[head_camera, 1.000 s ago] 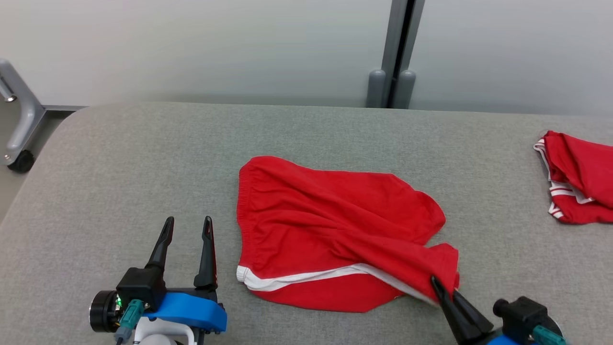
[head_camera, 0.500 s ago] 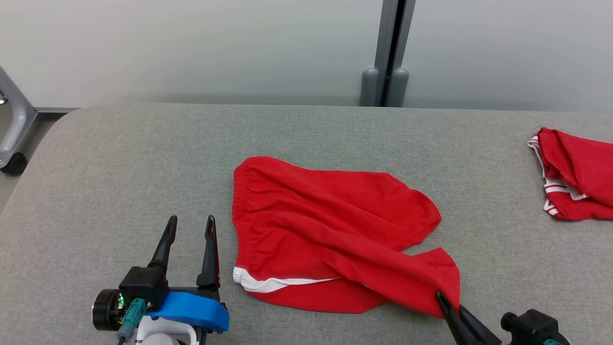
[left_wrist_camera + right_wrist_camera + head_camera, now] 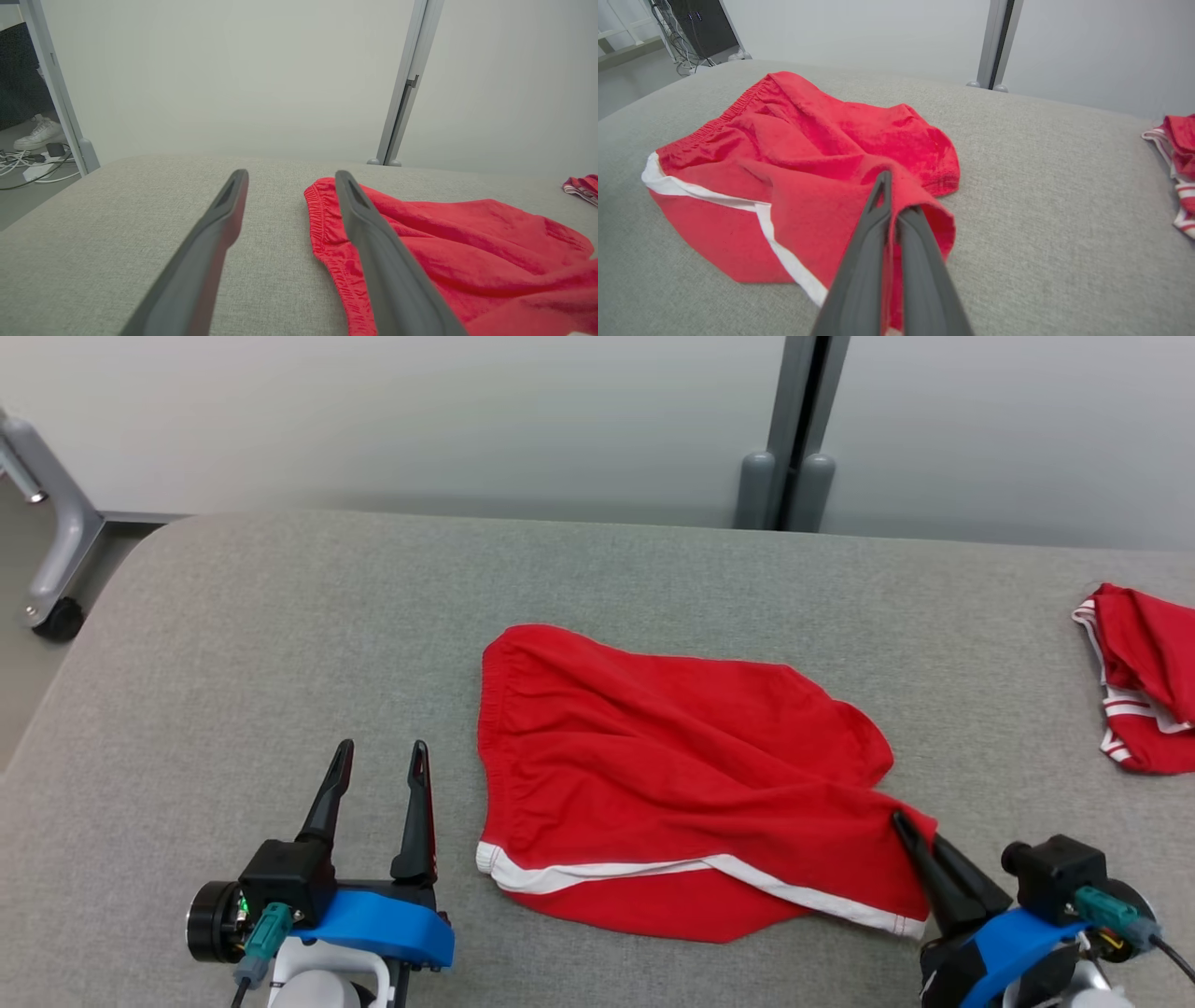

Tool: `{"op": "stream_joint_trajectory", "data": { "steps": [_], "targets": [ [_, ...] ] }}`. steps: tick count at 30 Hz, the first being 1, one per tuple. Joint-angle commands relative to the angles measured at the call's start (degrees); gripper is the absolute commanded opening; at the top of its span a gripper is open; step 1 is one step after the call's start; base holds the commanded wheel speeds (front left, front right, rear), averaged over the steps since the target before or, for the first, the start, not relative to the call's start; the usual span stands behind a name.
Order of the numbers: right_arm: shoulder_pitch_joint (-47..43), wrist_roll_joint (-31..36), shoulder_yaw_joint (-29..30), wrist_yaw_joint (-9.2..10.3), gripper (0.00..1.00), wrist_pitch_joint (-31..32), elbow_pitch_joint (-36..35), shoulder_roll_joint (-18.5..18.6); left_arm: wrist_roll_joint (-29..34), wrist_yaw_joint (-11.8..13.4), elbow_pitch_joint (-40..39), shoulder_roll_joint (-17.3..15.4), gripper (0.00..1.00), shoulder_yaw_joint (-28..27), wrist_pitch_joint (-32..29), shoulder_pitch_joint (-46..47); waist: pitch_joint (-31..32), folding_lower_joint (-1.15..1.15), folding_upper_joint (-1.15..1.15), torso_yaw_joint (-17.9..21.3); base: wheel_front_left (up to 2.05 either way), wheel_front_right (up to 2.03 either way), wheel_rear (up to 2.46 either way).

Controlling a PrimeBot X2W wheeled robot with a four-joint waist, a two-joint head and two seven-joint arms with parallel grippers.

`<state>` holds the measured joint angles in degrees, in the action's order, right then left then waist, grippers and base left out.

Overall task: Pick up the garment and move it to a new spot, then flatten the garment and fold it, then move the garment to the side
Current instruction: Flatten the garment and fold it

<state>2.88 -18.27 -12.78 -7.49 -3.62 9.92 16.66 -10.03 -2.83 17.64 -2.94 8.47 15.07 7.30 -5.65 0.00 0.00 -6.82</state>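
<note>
On a grey padded table (image 3: 280,644), a pair of red shorts (image 3: 672,756) lies spread and creased between the robot's two grippers. The right gripper (image 3: 918,829) has its two dark fingers pressed together on a hem corner of the shorts. The red cloth is pinched between them and drapes over their tips. Seen from the right wrist, the fabric folds around the upper finger and drops down its far side. From that pinch the shorts stretch ahead of the right fingers and away to their left, and a white stripe (image 3: 653,870) runs along the near edge toward the grip.

The left gripper (image 3: 384,747) sits low near the table's front, its fingers spread wide with nothing between them but bare grey surface. The gathered waistband (image 3: 490,709) of the shorts lies just to the right of these fingers, outside the gap and apart from them in the head view. From the left wrist, the right-hand finger crosses in front of the waistband's edge.

Well to the right of the right fingers, a second red garment (image 3: 1144,681) with white stripes lies bunched by the table's far end. Beyond both sets of fingertips stands a pale wall (image 3: 467,420) with a grey post (image 3: 794,429). Far to the left of the left fingers, a grey frame leg (image 3: 65,532) ends in a black caster (image 3: 58,619) on the floor. The left wrist view also catches a white shoe (image 3: 39,135) and loose cables (image 3: 23,163) there.
</note>
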Motion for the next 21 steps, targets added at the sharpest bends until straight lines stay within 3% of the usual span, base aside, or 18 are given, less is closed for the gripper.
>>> {"op": "stream_joint_trajectory", "data": {
  "steps": [1, 11, 12, 13, 14, 21],
  "targets": [
    [1.3, 0.4, 0.0, -0.02, 0.0, -0.4, 1.0, 0.5, -0.3, 0.1, 0.0, 0.1, 1.0, 0.3, 0.1, 0.7, -0.5, 0.0, 0.0, -0.6, 0.0, 0.0, 0.0],
    [11.7, 0.2, -0.8, -0.02, 0.0, -4.7, 18.2, 1.1, -0.9, 0.7, -0.2, 0.1, 1.0, 1.5, 0.1, 1.6, -2.3, 0.0, 0.0, -2.4, 0.0, 0.0, 0.0],
    [12.6, 0.0, -1.0, -0.02, 0.34, -5.3, 19.7, 0.9, -0.9, 0.6, -0.2, 0.1, 1.0, 1.5, 0.1, 1.7, -2.4, 0.0, 0.0, -2.5, 0.0, 0.0, 0.0],
    [13.4, -0.1, -1.4, -0.02, 0.53, -5.8, 21.2, 0.7, -0.9, 0.7, -0.2, 0.1, 1.0, 1.6, 0.1, 1.7, -2.4, 0.0, 0.0, -2.5, 0.0, 0.0, 0.0],
    [14.1, -0.2, -1.7, -0.02, 1.0, -6.3, 22.5, 0.6, -0.9, 0.7, -0.1, 0.1, 1.0, 1.6, 0.1, 1.7, -2.5, 0.0, 0.0, -2.5, 0.0, 0.0, 0.0],
    [15.1, -0.8, -0.8, -0.02, 1.0, -10.4, 27.2, 1.1, -0.5, 0.8, 0.2, 0.1, 1.0, 1.1, 0.1, 0.6, -1.2, 0.0, 0.0, -1.3, 0.0, 0.0, 0.0]
  ]
}}
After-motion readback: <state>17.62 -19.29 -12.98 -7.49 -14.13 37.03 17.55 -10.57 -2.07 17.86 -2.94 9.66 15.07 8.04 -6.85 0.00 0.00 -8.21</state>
